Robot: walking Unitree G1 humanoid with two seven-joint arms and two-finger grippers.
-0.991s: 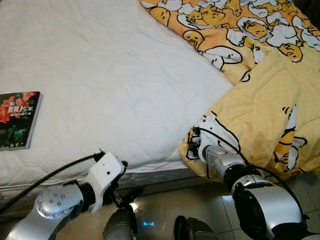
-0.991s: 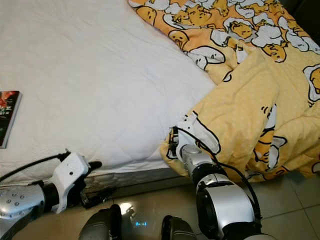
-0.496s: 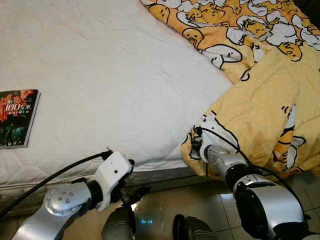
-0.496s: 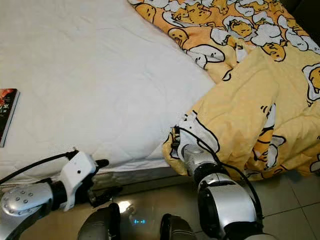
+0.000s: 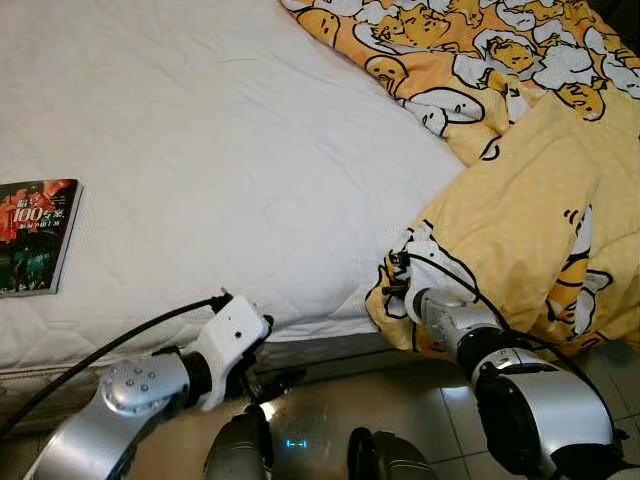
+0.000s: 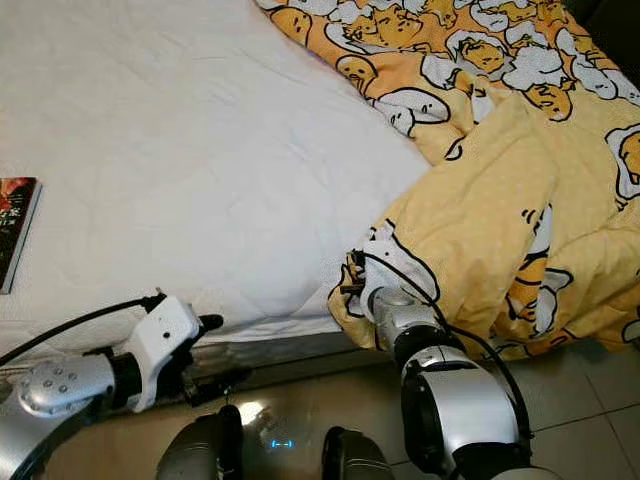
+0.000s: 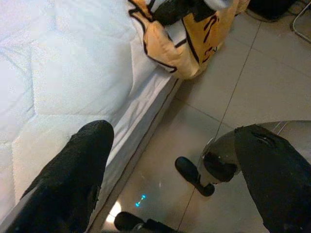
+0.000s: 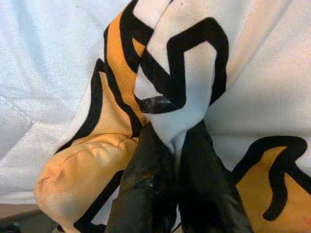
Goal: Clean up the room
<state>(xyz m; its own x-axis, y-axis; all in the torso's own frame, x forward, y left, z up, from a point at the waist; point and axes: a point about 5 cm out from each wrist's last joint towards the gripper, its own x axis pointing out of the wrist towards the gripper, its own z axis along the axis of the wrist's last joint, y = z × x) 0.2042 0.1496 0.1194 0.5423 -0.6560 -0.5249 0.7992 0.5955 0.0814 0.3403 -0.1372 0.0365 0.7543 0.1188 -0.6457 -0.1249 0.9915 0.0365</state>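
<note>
Jaws of the right gripper (image 8: 175, 160) are clamped together on a pinch of the blanket (image 5: 520, 210); jaws of the left gripper (image 7: 170, 165) stand wide apart, holding nothing.

Left eye view: yellow cartoon-print blanket lies bunched over the right side of the bed (image 5: 230, 150), its lower corner spilling off the mattress edge toward the tiled floor (image 5: 320, 410). Right arm reaches into that hanging corner. Left arm hangs low in front of the mattress edge, off the bed. Book (image 5: 36, 236) lies flat on the white sheet near the left edge, well apart from the blanket.

Right eye view: same layout; book cut by the frame's left border. Blanket corner lies under the right wrist.

Left wrist view: 2 black fingers (image 7: 73, 170) spread, with mattress side, floor tiles and the blanket's hanging corner beyond them.

Right wrist view: fabric fold, white with black and orange outline print, rises from between the 2 closed fingers.

Step in hand, as judged: making the bed, with the blanket corner gripped for spreading. Next move likely calls for lifting the corner clear of the floor and drawing it across the bare sheet toward the left; the left gripper could take a 2nd hold. Book sits in that path.

Writing: book cover shows "100" in large numerals; other characters too small to read.
</note>
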